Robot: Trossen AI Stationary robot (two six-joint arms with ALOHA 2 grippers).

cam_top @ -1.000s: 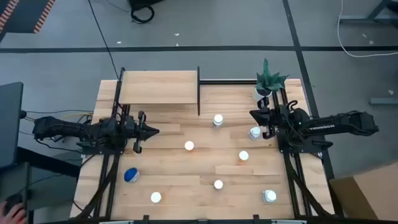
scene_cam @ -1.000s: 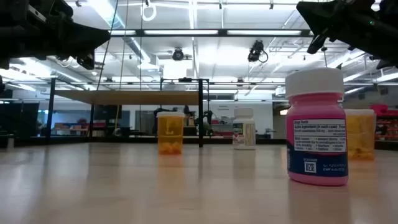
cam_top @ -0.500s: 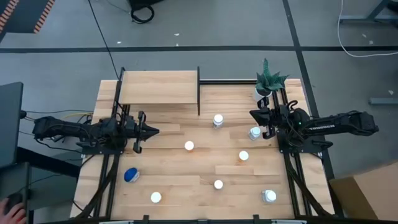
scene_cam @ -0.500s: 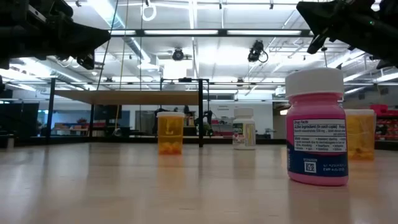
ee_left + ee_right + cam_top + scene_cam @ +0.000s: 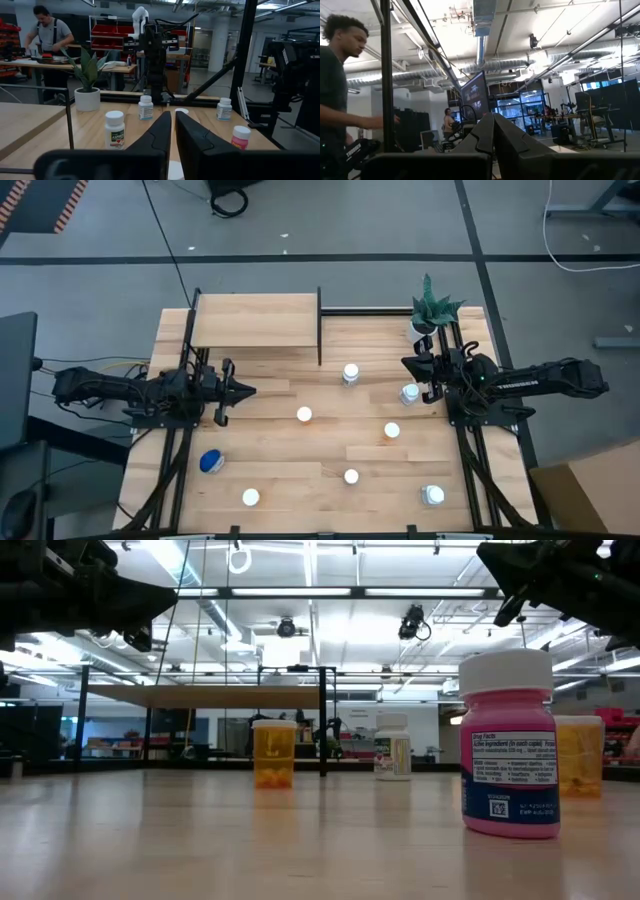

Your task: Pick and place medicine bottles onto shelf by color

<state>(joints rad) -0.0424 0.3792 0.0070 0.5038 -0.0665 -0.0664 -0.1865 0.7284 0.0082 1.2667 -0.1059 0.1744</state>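
Note:
Several white-capped medicine bottles stand upright on their bases across the table: one (image 5: 350,372) in the middle far part, one (image 5: 410,393) beside my right gripper; a blue-topped object is (image 5: 211,462) near left. In the low view a pink bottle (image 5: 508,755) stands closest, with an orange one (image 5: 273,752) farther back. The shelf (image 5: 255,320) stands at the far left and carries nothing. My left gripper (image 5: 250,391) hovers shut at the table's left, pointing right, its fingers together (image 5: 173,116). My right gripper (image 5: 405,363) hovers shut at the right, near the plant, holding nothing (image 5: 493,116).
A white pot with a green plant (image 5: 432,310) stands at the far right corner, just beyond my right gripper. The shelf's black frame post (image 5: 319,330) rises mid-table. People show in the room beyond (image 5: 50,35), (image 5: 335,90). Bare wood lies between the bottles.

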